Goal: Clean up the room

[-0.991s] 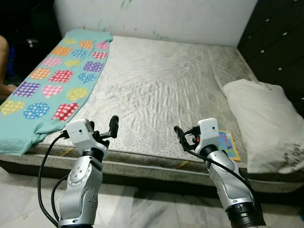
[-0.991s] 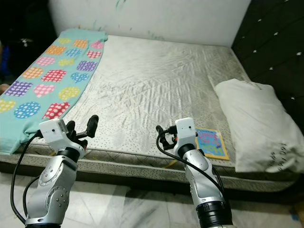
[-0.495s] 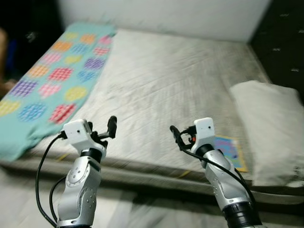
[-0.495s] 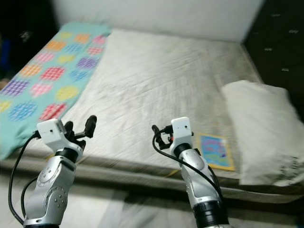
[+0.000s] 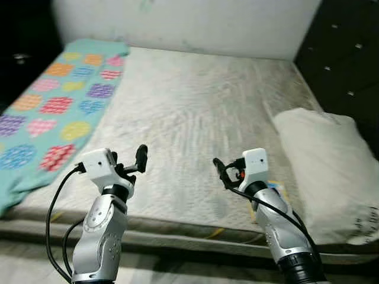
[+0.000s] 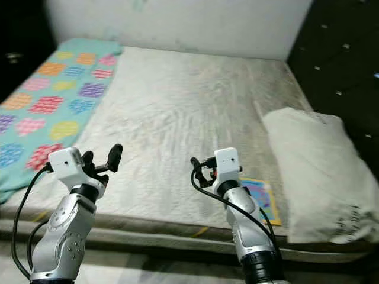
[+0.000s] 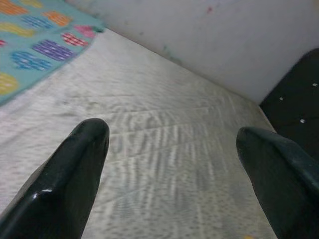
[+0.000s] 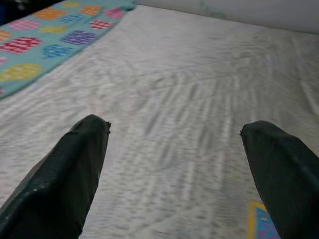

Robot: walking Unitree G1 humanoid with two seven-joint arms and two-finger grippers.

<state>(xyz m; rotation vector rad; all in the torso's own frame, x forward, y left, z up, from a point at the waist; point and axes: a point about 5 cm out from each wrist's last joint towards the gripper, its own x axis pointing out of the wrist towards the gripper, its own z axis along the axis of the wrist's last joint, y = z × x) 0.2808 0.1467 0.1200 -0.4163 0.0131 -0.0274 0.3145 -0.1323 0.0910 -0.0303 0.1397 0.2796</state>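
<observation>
The mattress (image 5: pixel 189 118) lies low and wide ahead, its near edge running just under both raised arms, with a strip of pale floor (image 5: pixel 35 266) nearer still. Its middle is bare, wrinkled grey cloth. A teal blanket (image 5: pixel 53 106) with coloured patches covers the left side and spills over the near left edge. A white pillow (image 5: pixel 323 160) sits along the right side against the dark padded wall (image 5: pixel 349 53). A small colourful book (image 6: pixel 260 198) lies flat near the front edge, just left of the pillow and partly behind the right arm. A white wall (image 5: pixel 189 23) closes the far side. The left gripper (image 5: pixel 127 163) and right gripper (image 5: pixel 228 171) hover over the near edge, fingers spread apart, holding nothing.
</observation>
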